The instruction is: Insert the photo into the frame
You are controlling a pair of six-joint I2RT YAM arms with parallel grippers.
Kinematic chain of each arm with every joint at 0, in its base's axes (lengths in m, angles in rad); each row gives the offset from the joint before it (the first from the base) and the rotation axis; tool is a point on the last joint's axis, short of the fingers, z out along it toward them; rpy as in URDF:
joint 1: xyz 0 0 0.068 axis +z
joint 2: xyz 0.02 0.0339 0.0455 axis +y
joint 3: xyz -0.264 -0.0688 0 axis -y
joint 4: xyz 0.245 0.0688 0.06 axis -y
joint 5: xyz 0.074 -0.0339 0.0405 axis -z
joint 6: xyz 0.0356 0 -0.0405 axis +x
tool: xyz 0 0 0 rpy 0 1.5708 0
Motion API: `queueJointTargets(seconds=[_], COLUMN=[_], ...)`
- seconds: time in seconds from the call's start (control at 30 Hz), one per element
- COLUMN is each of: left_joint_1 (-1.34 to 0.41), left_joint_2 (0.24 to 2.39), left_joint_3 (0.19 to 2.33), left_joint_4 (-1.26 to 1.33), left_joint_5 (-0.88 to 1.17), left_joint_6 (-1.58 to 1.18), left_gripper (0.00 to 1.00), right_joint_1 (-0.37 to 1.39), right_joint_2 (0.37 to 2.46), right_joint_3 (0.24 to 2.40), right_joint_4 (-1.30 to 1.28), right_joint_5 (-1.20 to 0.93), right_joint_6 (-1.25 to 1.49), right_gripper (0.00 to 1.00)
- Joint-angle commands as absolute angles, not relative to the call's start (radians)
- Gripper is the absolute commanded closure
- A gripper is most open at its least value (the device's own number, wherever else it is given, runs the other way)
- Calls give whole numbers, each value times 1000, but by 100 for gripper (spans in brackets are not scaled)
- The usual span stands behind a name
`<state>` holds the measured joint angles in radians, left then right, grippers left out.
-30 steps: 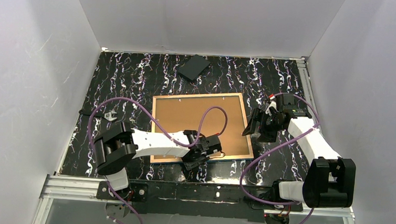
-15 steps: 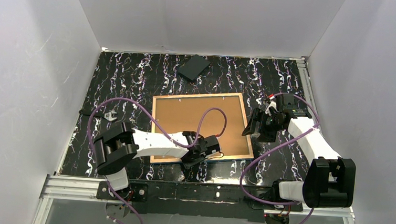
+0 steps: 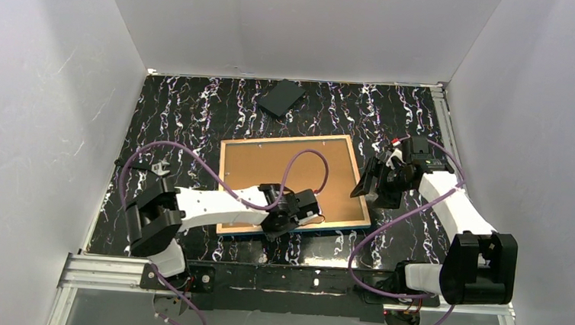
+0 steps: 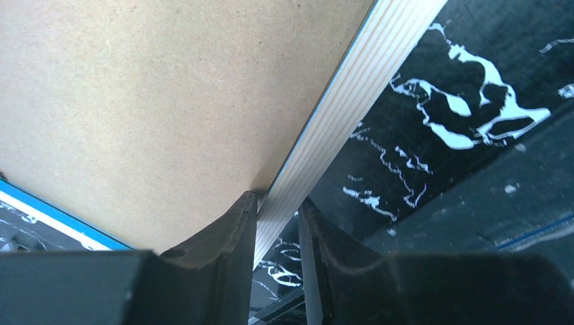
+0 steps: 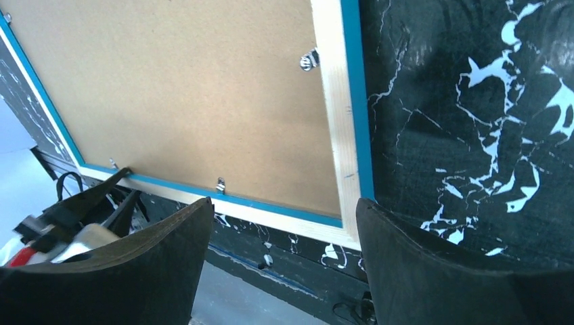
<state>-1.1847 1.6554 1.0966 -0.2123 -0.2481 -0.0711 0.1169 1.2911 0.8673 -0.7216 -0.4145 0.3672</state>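
Observation:
The frame point(image 3: 225, 185) lies back-up in the middle of the mat, with a tan wood rim, a blue edge and the brown backing board point(image 3: 269, 169) inside it. My left gripper point(image 3: 294, 218) is at the frame's near edge. In the left wrist view its jaws point(image 4: 277, 200) are closed to a narrow gap around the pale rail point(image 4: 338, 115), one finger over the board, one outside. My right gripper point(image 3: 371, 185) hovers open by the frame's right edge. In the right wrist view the gripper point(image 5: 284, 203) is spread wide over the near right corner point(image 5: 342, 223). The photo is not in view.
A small black slab point(image 3: 281, 98) lies at the back of the mat. A small metal part point(image 3: 160, 169) lies at the left. Metal clips point(image 5: 308, 61) sit along the frame's inner rim. My left arm's purple cable point(image 3: 307, 164) loops over the board. White walls enclose three sides.
My left arm's elbow has swung left and its gripper has shifted slightly onto the frame's near edge; the frame has nudged a little. The right arm has hardly moved.

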Motion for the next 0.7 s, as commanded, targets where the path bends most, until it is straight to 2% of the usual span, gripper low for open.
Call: queueJointTargets(seconds=[0.0, 0.27, 0.43, 0.57, 0.67], left_joint_1=[-1161, -1152, -1150, -1150, -1151], left_joint_2=[1511, 1401, 1389, 1392, 1385], left_joint_3=[1130, 1110, 1104, 1108, 1105], left_joint_4=[-418, -434, -421, -431, -427], left_joint_5=[-290, -307, -298, -303, -308], left_joint_6=[-67, -49, -42, -40, -42], left_gripper=[100, 100, 100, 100, 100], right_joint_1=[89, 37, 35, 34, 34], right_joint_2=[1239, 1235, 1240, 1237, 1219], right_joint_3=[855, 758, 613, 566, 575], right_joint_4=[-778, -707, -511, -396, -397], right_joint_5=[-416, -672, -913, -1014, -1019], right_joint_6=[391, 423, 546, 636, 653], right_gripper=[14, 13, 15, 23, 38])
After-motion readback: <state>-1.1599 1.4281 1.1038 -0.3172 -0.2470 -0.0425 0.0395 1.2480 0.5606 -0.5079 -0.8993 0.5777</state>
